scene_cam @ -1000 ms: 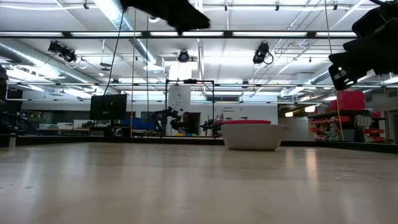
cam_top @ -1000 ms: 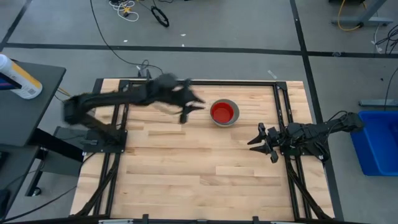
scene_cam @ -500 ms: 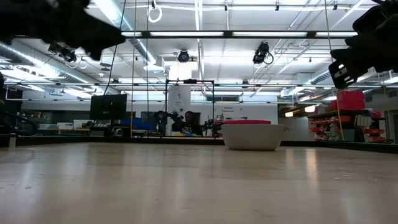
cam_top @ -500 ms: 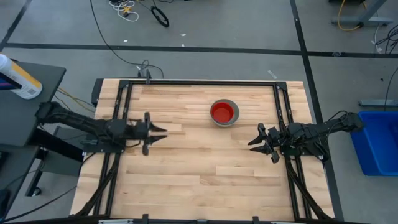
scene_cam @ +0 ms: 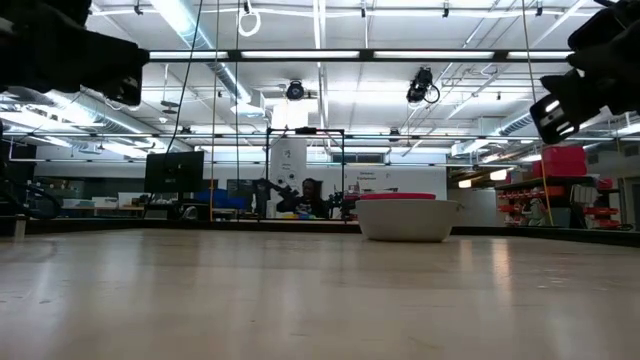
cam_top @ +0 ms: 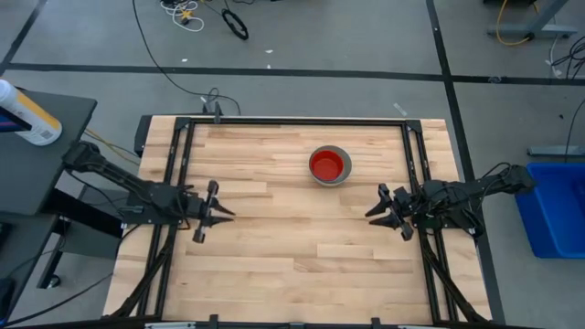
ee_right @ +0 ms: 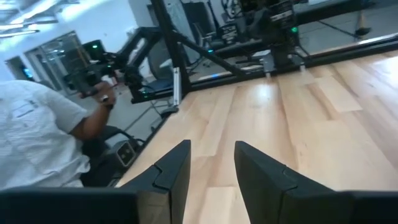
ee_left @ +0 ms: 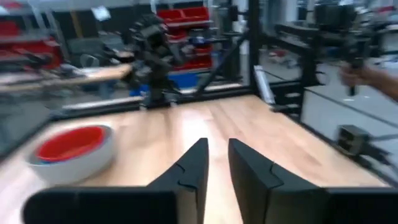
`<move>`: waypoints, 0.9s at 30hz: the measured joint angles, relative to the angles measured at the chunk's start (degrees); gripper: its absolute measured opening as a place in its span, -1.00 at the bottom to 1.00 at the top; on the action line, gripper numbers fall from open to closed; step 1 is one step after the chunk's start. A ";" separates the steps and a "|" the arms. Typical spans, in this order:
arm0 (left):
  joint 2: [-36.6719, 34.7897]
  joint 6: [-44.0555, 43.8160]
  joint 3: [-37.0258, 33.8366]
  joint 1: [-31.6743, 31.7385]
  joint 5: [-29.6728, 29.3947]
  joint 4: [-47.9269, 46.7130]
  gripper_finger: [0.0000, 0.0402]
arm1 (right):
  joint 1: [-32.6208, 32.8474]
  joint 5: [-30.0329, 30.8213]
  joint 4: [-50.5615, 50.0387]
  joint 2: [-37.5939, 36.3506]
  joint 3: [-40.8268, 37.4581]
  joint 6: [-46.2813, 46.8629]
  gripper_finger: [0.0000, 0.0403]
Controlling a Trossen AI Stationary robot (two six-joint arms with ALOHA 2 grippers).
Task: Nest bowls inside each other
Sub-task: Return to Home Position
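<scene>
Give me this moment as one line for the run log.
bowls: one nested stack, red on top, grey outermost, clear of both arms | left gripper: open, empty, left side | right gripper: open, empty, right side

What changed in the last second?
The left claw swung away from the bowl stack and back to the left edge of the table, where it now sits open and empty. Nothing was gripped or released. The stack and the right claw, open at the right edge, stayed put.
</scene>
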 joint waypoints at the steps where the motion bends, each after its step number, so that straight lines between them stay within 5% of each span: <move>1: -1.14 1.03 0.00 -0.11 -1.62 -0.82 -0.68 | 0.00 -0.40 0.29 0.00 0.00 0.04 -0.33; 12: -21.63 7.38 0.02 -0.12 -10.81 -13.20 -0.86 | 0.00 -1.06 2.09 0.00 0.00 -1.24 -0.34; 16: -27.90 7.13 0.00 -0.11 -21.80 -14.69 -0.85 | 0.00 -1.06 2.67 0.00 0.00 -2.02 -0.33; 27: -28.30 7.32 0.24 -0.17 -33.01 -18.02 -0.84 | 0.00 -1.04 2.93 0.09 0.00 -0.40 -0.33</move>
